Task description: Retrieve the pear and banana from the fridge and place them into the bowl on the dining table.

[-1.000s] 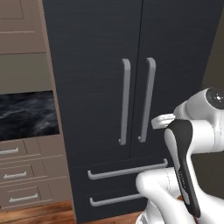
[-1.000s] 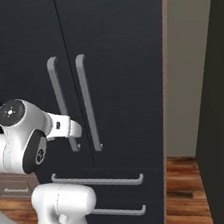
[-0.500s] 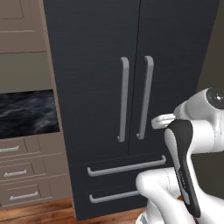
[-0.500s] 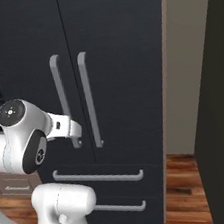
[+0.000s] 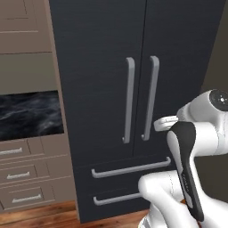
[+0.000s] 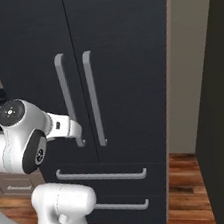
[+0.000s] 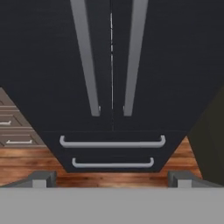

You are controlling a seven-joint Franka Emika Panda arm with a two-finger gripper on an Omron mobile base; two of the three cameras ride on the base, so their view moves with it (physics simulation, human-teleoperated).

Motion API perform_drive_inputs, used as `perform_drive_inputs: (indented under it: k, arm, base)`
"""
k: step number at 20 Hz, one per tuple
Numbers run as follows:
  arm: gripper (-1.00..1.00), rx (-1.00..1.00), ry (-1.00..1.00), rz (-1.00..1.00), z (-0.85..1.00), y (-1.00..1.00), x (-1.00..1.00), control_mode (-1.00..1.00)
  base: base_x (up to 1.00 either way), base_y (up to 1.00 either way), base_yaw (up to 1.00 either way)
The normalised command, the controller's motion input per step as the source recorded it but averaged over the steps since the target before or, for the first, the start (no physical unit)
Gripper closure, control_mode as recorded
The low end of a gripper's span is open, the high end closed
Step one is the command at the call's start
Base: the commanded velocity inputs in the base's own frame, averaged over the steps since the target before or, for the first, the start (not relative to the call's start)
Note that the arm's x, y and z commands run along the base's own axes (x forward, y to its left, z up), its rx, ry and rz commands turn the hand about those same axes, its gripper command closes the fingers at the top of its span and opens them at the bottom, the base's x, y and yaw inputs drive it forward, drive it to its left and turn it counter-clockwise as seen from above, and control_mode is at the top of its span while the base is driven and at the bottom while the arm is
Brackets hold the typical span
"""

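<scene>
- Left base view: a tall charcoal-black two-door fridge (image 5: pixel 133 80) is seen with both doors closed, so the pear and banana are judged to be hidden behind them. Two long grey vertical handles (image 5: pixel 129 100) hang side by side at the door seam, long axes upright. The white arm is seen at the lower right, its wrist near the right handle's lower end but apart from it. Tan wooden drawer cabinets (image 5: pixel 26 178) and a black marble panel (image 5: pixel 29 113) stand to the fridge's left.
- Right base view: the arm's wrist is shown in front of the left handle's (image 6: pixel 66 97) lower end; contact cannot be told. Two lower drawers with grey bar handles (image 6: pixel 100 175) sit beneath, over a wood floor (image 6: pixel 186 174).
- Hand view: the pincer (image 7: pixel 111 178) is seen spread wide, nothing between its fingertips (image 7: pixel 41 178). The fridge lies straight ahead and clearly apart. The door seam is centred between the tips, one handle to each side, so the coming reach is judged to need a sideways shift onto one handle.
</scene>
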Motion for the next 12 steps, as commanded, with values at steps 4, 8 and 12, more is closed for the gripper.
perform_drive_inputs:
  k: [4, 8, 12]
  arm:
    - [-1.0, 0.0, 0.0, 0.0, 0.0, 0.0, 0.0, 1.0]
    - [-1.0, 0.0, -0.01, 0.0, -0.06, 0.0, -0.13, -1.0]
    - [-1.0, 0.0, 0.0, 0.0, 0.0, -0.07, 0.2, -1.0]
  base:
    - [-0.37, 0.05, 0.0]
    - [-0.1, 0.0, 0.0]
    - [0.0, 0.0, 0.0]
